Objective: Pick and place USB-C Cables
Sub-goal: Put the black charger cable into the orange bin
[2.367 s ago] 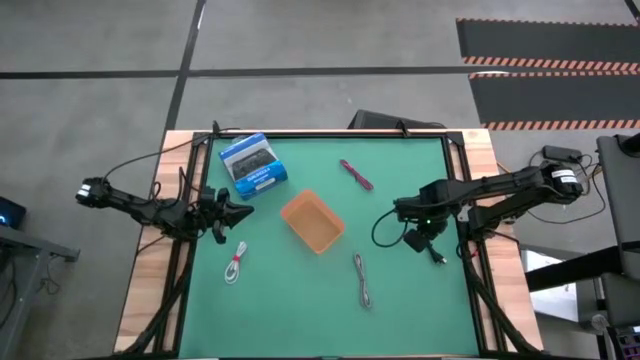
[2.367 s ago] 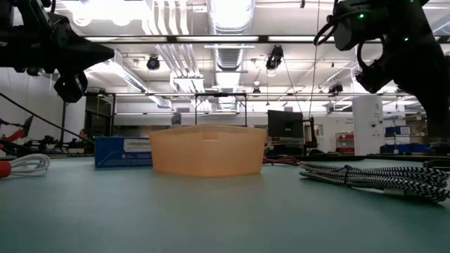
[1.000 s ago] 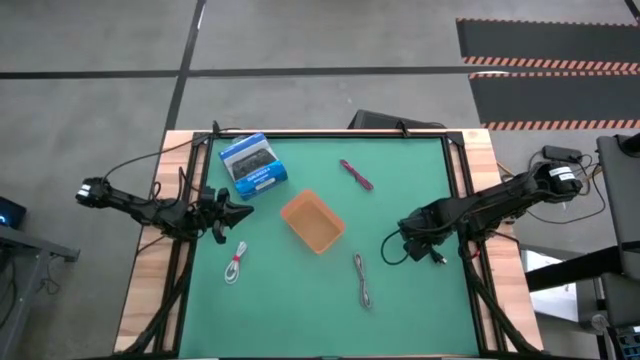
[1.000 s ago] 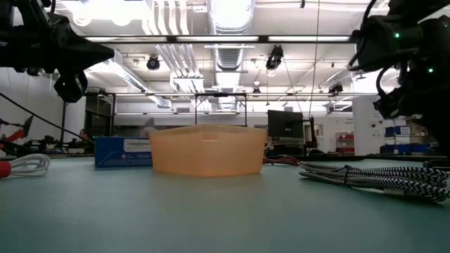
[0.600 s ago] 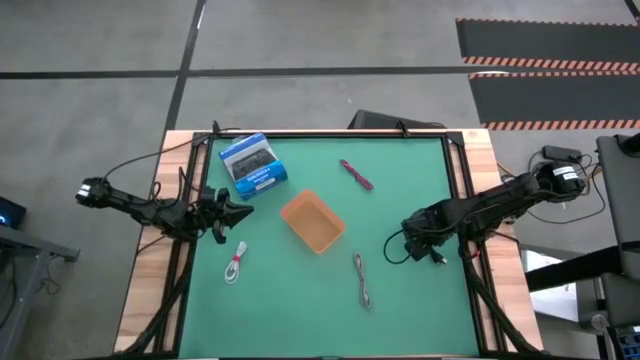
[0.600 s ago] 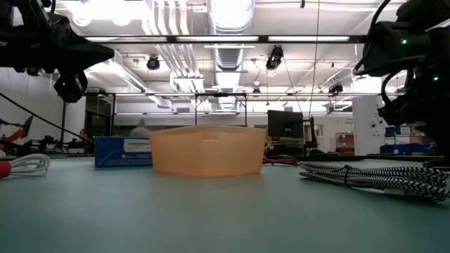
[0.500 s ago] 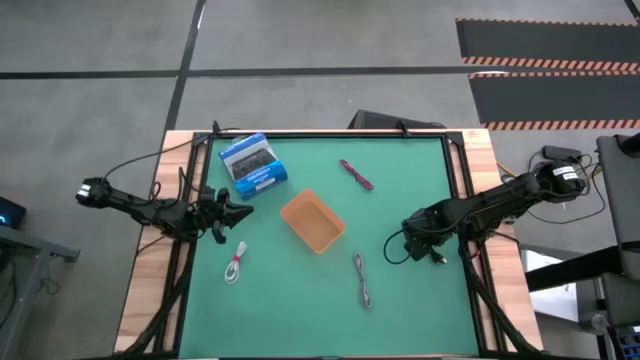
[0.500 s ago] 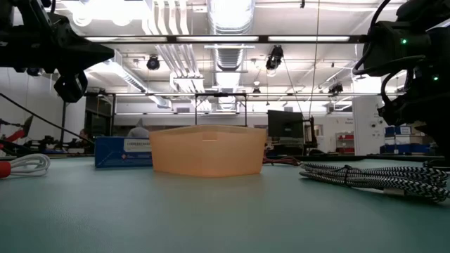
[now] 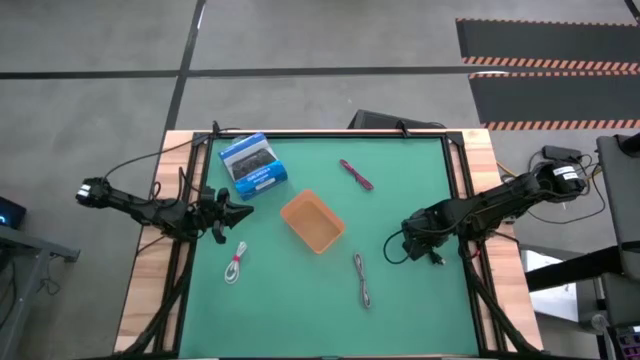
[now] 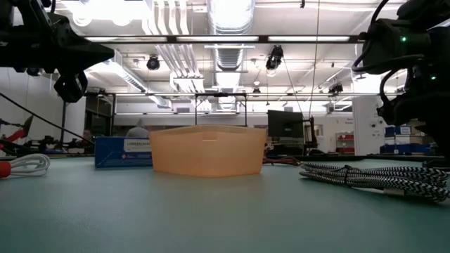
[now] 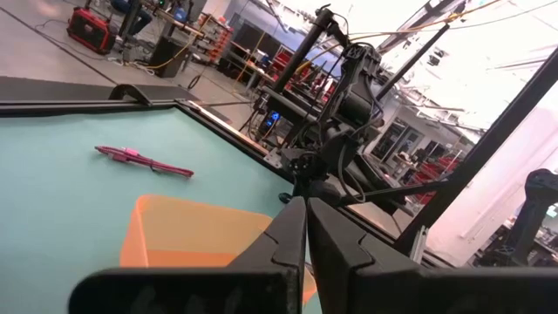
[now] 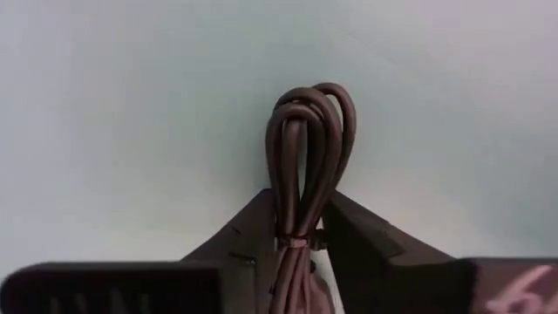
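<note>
The pink-maroon cable lies on the green mat at the far middle and also shows in the left wrist view. The white cable with a red band lies near left, and the grey braided cable near middle. None is touched. The orange tray stands at the centre. My right gripper is down at the mat right of the tray, closing on a dark brown bundled cable. My left gripper is shut and empty, left of the tray. My right gripper pinches the dark cable bundle between its two fingers, just behind its looped end and beside a thin tie. The fingers point down and lie along the cable. The loop sticks out past the fingertips, on the mat.
A blue-and-white box lies at the far left of the mat. Black rails frame the mat. The low view shows the tray in the middle, the grey cable at right, and a person far behind the table.
My right gripper has come down onto the dark cable on the mat, and has then almost stopped.
</note>
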Tool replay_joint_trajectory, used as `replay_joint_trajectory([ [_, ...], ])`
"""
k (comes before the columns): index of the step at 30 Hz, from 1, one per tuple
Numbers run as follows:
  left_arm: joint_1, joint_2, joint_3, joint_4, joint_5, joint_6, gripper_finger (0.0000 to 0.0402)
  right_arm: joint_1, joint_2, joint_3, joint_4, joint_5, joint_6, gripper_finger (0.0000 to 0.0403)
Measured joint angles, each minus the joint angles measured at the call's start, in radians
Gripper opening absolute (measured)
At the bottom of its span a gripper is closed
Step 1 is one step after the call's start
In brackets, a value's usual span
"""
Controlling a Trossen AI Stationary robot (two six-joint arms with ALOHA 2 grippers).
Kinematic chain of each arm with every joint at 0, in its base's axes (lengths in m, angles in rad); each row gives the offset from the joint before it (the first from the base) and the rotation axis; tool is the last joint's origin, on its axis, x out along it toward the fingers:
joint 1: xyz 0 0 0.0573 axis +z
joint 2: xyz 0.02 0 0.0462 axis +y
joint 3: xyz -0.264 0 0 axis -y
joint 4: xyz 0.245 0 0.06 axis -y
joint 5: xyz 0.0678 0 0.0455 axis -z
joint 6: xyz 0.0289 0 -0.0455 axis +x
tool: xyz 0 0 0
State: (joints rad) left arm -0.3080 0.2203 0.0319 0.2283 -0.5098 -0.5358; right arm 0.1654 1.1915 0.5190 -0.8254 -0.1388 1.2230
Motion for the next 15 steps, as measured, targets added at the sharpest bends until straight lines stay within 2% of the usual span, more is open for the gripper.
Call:
replay_joint_trajectory([
  [6,0.0,0.0,0.0,0.0,0.0,0.0,0.0,0.0,-0.001,0.0,0.003,-0.002,0.0,0.0045],
  [15,0.0,0.0,0.0,0.0,0.0,0.0,0.0,0.0,-0.027,-0.002,0.004,-0.013,-0.003,0.004],
])
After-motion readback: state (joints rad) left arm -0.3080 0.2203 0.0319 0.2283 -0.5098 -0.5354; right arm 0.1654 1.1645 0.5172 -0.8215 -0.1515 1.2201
